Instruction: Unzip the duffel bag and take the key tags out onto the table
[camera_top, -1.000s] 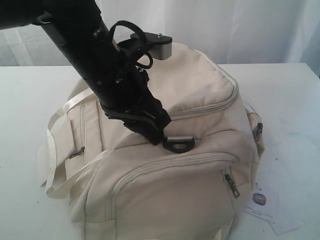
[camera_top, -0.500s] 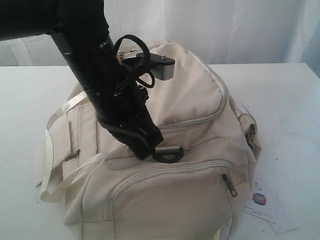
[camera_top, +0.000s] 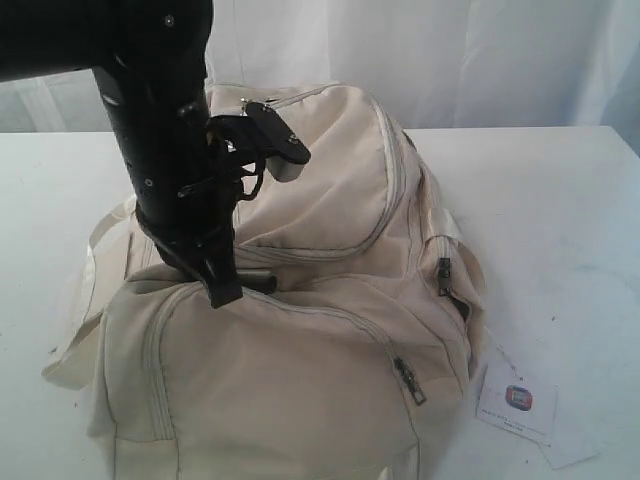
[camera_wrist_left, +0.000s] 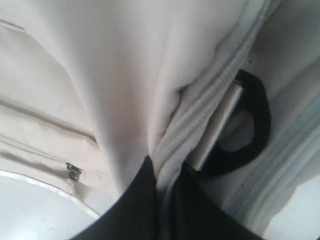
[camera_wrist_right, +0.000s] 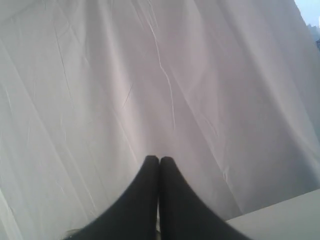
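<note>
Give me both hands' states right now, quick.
Left hand: closed, pinching fabric of the duffel bag at a zipper seam.
Right hand: closed, empty, facing the white curtain.

White cards (camera_top: 512, 408), logo perhaps red-blue; white curtain (camera_top: 450, 60) behind

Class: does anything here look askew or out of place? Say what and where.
The duffel bag sits bunched and twisted where the left tool pinches a fabric fold beside a zip, by the black D-ring. A white card lies loose beside it.
</note>
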